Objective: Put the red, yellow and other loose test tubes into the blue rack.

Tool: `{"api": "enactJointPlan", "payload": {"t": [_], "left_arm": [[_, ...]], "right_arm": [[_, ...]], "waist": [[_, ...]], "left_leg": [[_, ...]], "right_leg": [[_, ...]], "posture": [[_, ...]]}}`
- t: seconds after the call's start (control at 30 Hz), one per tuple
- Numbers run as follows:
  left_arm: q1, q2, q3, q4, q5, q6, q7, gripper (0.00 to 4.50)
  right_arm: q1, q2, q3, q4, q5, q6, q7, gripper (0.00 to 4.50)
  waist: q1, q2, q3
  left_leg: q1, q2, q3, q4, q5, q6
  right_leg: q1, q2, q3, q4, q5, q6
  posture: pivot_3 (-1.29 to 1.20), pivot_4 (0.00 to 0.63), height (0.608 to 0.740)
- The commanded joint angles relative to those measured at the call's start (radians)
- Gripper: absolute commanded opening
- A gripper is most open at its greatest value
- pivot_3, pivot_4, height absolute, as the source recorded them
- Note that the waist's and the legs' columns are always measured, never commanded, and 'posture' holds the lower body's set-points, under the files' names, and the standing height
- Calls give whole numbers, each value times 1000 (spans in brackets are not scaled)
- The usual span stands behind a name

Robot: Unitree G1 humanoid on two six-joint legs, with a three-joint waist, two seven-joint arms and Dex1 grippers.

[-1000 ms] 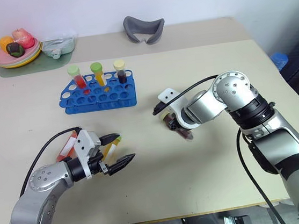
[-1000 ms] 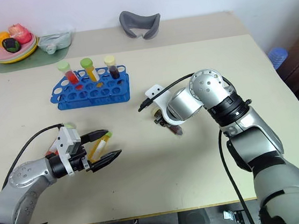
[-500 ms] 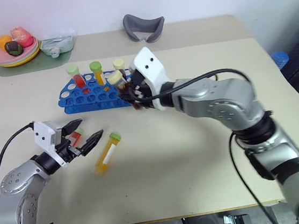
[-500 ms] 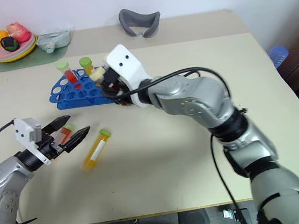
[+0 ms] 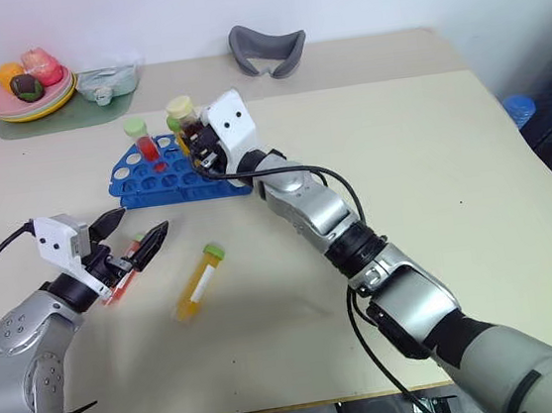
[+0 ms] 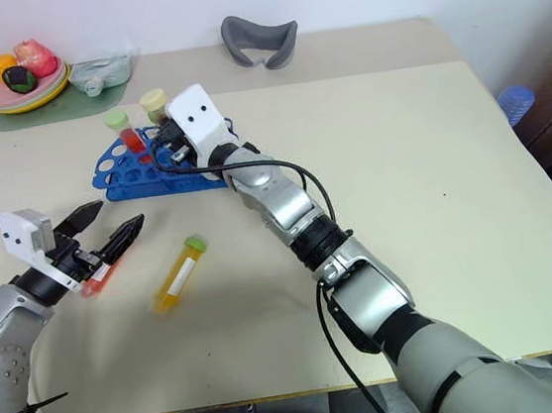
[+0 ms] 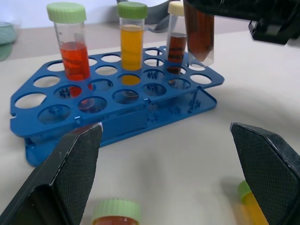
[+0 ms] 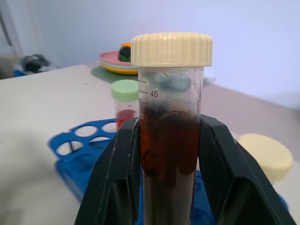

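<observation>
Since a second ago the right arm has swung across the table [image 5: 429, 149] from its middle to the blue rack [image 5: 178, 178], and the left arm has drawn back toward the table's left edge. The right gripper [image 8: 168, 173] is clamped on an upright tube of dark brown liquid [image 8: 169, 154] with a cream cap, held just above the rack's right end. The left gripper [image 5: 138, 237] is spread wide and empty above a red tube [image 5: 120, 282]. A yellow tube [image 5: 198, 281] with a green cap lies beside it. The left wrist view shows three tubes standing in the rack: red, yellow, brown
</observation>
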Motion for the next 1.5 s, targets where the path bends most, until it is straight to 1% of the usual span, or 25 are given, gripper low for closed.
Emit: {"api": "enactJointPlan", "payload": {"t": [0.03,0.2,0.37,0.57,0.93,1.27,1.5], "left_arm": [[8,4,38,-48,-30,-6,12,4500],[8,11,39,-48,-37,-4,16,4500],[3,16,41,-45,-40,-2,15,4500],[9,18,35,-54,-58,6,9,4500],[14,14,23,-61,-59,8,-3,4500],[14,8,15,-64,-61,9,-6,4500],[22,8,13,-69,-63,9,-6,4500]], "right_arm": [[-12,33,-56,33,-44,-108,11,1709],[-7,59,-100,108,-87,-157,21,1709],[14,75,-115,130,-119,-168,52,1709],[17,85,-144,177,-154,-182,40,1709],[-19,113,-201,281,-164,-233,56,1709],[-88,143,-240,388,-166,-299,58,1709],[-98,168,-261,405,-158,-317,93,1709]], "waist": [[-1,0,0],[-6,0,0],[-12,0,0],[-25,0,0],[-27,0,0],[-28,0,0],[-31,0,0]], "left_leg": [[0,0,0,0,0,0],[1,0,0,0,0,0],[1,0,0,0,0,-1],[1,0,-1,1,1,-2],[2,0,-1,1,1,-2],[3,0,-1,1,2,-3],[3,0,-1,1,2,-4]], "right_leg": [[0,0,0,0,0,0],[0,0,0,2,0,0],[0,0,0,2,0,0],[0,0,0,4,0,0],[0,0,0,6,0,0],[0,0,0,7,0,0],[0,0,0,8,0,0]], "posture": [[0,150,740],[0,150,740],[0,150,740],[0,150,740],[0,150,740],[0,150,740],[0,150,740]]}}
